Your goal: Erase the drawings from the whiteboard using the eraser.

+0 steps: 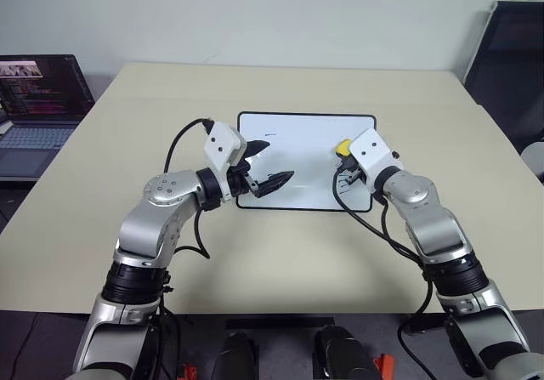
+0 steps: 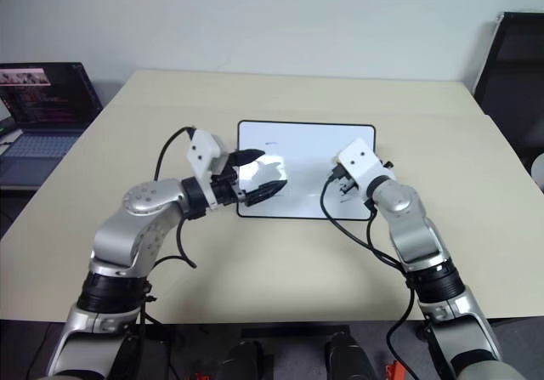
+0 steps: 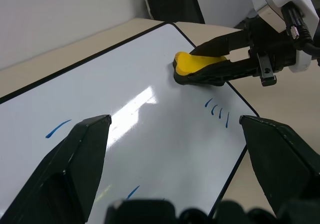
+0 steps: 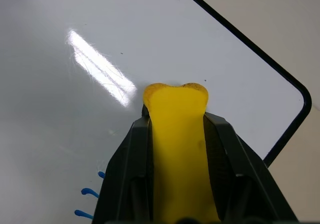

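The right pincer [image 3: 220,61] is clamped on the eraser [image 3: 196,63], its two black fingers running along the block's long sides so that the rounded yellow end sticks out past the fingertips. The eraser's dark base is down on the whiteboard [image 1: 297,133], near the board's right edge and toward its far right corner. Its long axis follows the line of the pincer, pointing from that edge in over the white surface.

It looks a light, stiff little block with a softer pad underneath. Held by the long sides, as it is, seems the sensible grip, since it should keep the base flat for rubbing. The glossy board will probably let it slide easily, so some downward pressure is likely needed.

Just beside the eraser, on the board's near right part, is a cluster of short blue strokes [image 3: 218,110]. More drawings [image 3: 58,128] lie further left on the board.

The left pincer [image 1: 265,166] hovers over the board's left part, fingers spread wide, holding nothing. The board is propped up at a tilt on the bench [image 1: 127,133].
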### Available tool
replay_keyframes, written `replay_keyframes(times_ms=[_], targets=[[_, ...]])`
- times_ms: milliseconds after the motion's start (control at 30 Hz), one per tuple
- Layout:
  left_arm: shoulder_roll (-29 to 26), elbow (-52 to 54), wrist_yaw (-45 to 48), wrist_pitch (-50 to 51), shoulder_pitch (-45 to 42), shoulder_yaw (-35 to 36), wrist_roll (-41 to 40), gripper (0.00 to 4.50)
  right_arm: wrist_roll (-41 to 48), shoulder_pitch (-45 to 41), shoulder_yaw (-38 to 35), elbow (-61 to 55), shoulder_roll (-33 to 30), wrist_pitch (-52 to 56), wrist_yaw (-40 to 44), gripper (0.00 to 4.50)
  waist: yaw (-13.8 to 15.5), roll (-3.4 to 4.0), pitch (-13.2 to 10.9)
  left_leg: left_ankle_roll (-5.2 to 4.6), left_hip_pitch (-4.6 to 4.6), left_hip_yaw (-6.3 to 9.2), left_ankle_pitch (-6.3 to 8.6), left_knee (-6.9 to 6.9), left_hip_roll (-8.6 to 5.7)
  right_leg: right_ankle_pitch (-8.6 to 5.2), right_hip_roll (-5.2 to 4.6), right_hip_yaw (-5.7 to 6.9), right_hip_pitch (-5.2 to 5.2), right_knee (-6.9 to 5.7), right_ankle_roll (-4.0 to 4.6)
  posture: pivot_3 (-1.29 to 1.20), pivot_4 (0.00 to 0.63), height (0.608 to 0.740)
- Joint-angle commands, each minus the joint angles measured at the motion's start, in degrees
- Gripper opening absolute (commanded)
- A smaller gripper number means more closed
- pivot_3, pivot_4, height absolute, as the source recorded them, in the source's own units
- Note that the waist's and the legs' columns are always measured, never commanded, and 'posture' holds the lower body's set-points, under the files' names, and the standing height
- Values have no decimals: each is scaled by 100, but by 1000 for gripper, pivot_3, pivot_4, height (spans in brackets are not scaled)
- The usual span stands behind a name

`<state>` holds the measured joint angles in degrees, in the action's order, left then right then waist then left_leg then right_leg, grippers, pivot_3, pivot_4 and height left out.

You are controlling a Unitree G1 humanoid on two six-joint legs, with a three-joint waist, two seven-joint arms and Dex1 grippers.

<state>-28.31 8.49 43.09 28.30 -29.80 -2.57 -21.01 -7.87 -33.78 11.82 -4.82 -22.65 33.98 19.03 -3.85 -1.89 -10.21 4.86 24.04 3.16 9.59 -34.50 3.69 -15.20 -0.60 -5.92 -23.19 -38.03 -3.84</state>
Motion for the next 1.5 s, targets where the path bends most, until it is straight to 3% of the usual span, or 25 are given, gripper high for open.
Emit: replay_keyframes(times_ms=[33, 200, 433, 900, 1200, 1367, 1500], targets=[[-49, 156, -51, -65, 118, 288, -106, 4500, 199, 97, -682, -388, -18, -9, -128, 1052, 15, 0, 0, 0, 4, 0, 0, 0, 0, 0, 0, 0, -2, 2, 0, 0, 150, 740], [-284, 190, 239, -237, 512, 571, -255, 4500, 1191, 624, -1324, -1488, 359, 428, 241, 1048, 36, 1, -3, 0, 28, 2, 1, 27, 1, 7, 0, 4, -26, 7, -30, 0, 150, 740], [-667, 406, 713, -233, 1202, 834, -567, 4500, 1835, 2008, -1425, -3003, -138, 731, 844, 1046, 60, 3, -5, 7, 34, 8, 8, 56, 2, -24, -3, 19, -38, 10, -22, 0, 150, 740], [-781, 828, 876, -333, 1491, 748, -637, 4500, 1892, 3296, -1361, -3412, -254, 14, 896, 1038, 60, 1, -4, 8, 30, 6, 7, 44, 2, -33, -6, 16, -34, 10, 15, 0, 150, 740], [-811, 972, 974, -240, 1410, 539, -647, 4500, 1605, 3248, -1041, -3330, -600, -289, 964, 1038, 61, 1, -4, 8, 30, 5, 7, 44, 2, -33, -5, 16, -34, 9, 14, 0, 150, 740], [-891, 1004, 1159, -259, 1381, 251, -565, 4500, 828, 2612, -340, -2753, -961, -774, 984, 1038, 52, 1, -4, 8, 29, 3, 6, 41, 1, -31, -5, 13, -34, 8, 14, 0, 150, 740], [-918, 979, 1311, -258, 1306, 159, -627, 4500, 410, 2000, -123, -2083, -901, -983, 810, 1038, 55, 0, -4, 8, 28, 3, 6, 41, 1, -32, -5, 14, -33, 8, 13, 0, 150, 740]])
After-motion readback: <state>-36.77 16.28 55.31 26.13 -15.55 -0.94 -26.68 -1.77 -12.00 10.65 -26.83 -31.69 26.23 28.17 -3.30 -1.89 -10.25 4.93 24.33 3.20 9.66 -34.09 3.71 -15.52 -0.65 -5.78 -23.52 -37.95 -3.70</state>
